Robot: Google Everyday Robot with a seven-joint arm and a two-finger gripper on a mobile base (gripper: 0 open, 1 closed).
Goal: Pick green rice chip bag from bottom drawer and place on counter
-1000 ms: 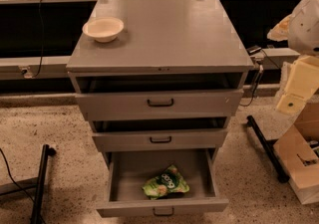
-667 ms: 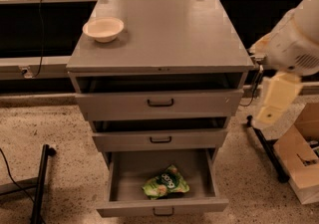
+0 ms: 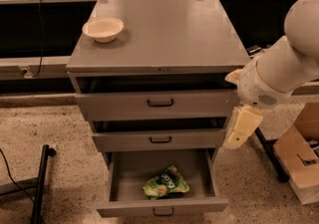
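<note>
One cabinet has three drawers: one top drawer, one middle drawer and one bottom drawer. It has one counter, one bowl and one bag. One gripper hangs just right of the cabinet. One box is further right and one stand is to its left.

Plastic hand beside matt metal drawers

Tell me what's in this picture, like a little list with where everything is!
snack: green rice chip bag, lying in the drawer
drawer: bottom drawer, pulled open
counter: counter, with a white bowl at the middle of its left edge
gripper: gripper, hanging right of the cabinet, up and to the right of the bag, not touching it
</note>
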